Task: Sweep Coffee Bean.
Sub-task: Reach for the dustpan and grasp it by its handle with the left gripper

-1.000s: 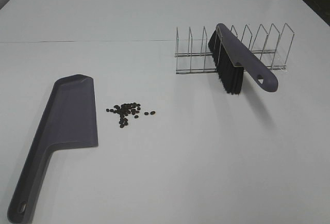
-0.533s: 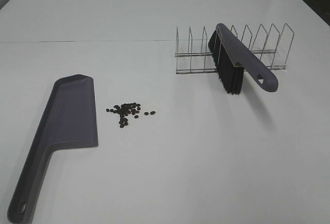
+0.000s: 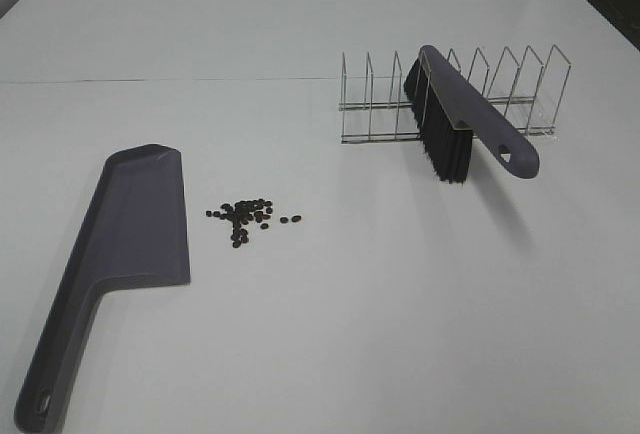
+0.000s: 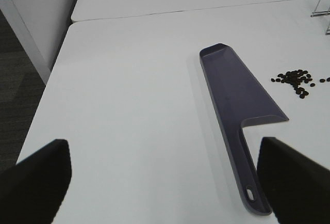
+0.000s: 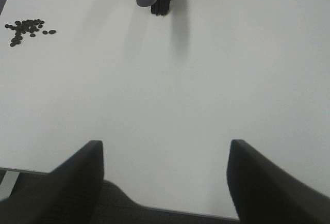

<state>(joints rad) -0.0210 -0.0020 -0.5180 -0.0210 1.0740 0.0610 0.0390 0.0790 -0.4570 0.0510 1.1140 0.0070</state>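
On a white counter (image 3: 350, 304) seen from a high camera, a loose cluster of small dark coffee beans (image 3: 245, 216) lies left of the middle, with two or three beans strayed a little to its right. Just beside the cluster, on its left and not touching it, a grey-purple dustpan (image 3: 135, 224) lies flat, its broad pan toward the far side and its long handle running to the near left corner. Well apart, on the far right, a wire rack (image 3: 372, 106) stands on the counter. A brush (image 3: 455, 119) with a grey-purple back and black bristles rests in one of its slots, bristles pointing down and handle sticking out toward the near right.

From the left wrist camera, the left end effector (image 4: 165, 182) hangs above the counter near the dustpan's handle, its two dark fingers spread wide and gripping nothing. From the right wrist camera, the right end effector (image 5: 170, 182) hangs over the counter's near edge, likewise released, fingers wide apart and bare, with the brush well ahead of it.
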